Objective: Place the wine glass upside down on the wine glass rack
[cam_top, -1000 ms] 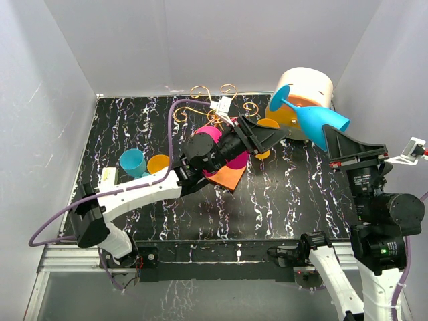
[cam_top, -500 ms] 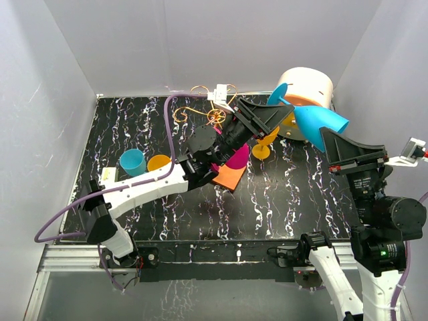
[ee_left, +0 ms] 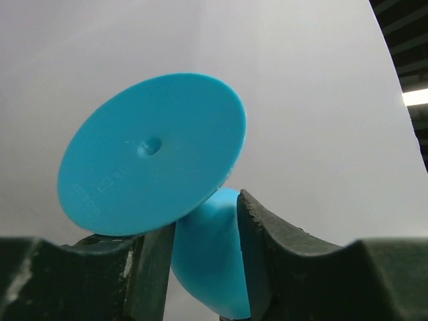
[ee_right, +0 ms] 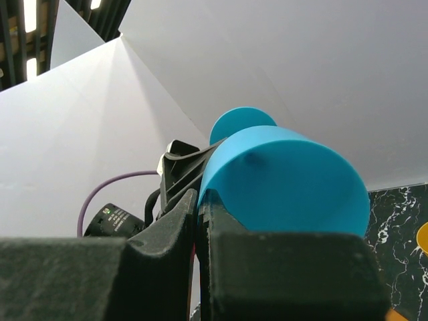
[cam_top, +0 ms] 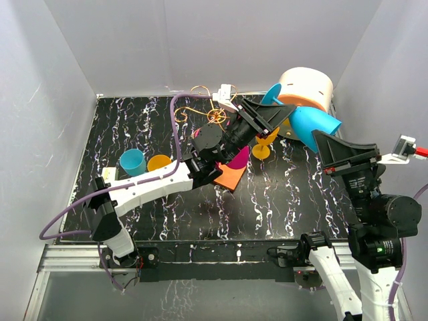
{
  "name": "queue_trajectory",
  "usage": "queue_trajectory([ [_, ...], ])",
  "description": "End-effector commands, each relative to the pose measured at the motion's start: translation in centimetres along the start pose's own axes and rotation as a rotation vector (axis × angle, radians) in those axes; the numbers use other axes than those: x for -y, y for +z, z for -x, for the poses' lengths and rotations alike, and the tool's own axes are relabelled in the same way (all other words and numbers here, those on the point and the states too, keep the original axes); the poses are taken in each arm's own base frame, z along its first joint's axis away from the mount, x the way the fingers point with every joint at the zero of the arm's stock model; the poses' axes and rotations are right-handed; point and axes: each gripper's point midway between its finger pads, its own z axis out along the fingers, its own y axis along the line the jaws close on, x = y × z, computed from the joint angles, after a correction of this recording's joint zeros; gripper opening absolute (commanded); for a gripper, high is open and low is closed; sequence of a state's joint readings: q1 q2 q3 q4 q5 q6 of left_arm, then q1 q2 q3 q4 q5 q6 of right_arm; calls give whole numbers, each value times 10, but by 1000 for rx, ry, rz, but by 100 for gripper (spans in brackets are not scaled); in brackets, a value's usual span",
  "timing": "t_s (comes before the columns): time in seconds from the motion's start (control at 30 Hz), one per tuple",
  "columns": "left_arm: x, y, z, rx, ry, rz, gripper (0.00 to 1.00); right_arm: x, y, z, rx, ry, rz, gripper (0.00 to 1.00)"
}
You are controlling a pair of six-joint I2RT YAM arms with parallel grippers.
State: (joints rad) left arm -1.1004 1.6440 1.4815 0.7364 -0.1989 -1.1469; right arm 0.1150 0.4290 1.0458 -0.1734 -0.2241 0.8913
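Aloft, wine glass (cam_top: 314, 126) rim pinched in right jaws, stem between left jaws, grip unclear.

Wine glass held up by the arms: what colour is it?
The wine glass is solid light blue, foot and bowl; clearest in the left wrist view.

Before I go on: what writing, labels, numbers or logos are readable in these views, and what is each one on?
Raised marking on the underside of the round foot of the blue plastic wine glass, left of its centre dimple, left wrist view: too faint to read.
Top and right wrist views: no readable text.
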Motion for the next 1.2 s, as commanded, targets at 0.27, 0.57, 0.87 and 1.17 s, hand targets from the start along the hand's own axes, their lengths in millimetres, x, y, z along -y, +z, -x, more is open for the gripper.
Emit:
queue_trajectory([
  [0.27,62,4,28,86,4,-169,16,-3,-6,-8,-46,-102,30,0],
  [0.57,61,2,30,96,13,-170,0,2,-7,-10,-58,-103,12,0],
  [0.87,65,10,35,41,227,-144,0,23,-9,-2,-37,-132,-128,50],
  [1.17,60,6,48,-21,413,-154,0,34,-30,10,-15,-208,-249,65],
])
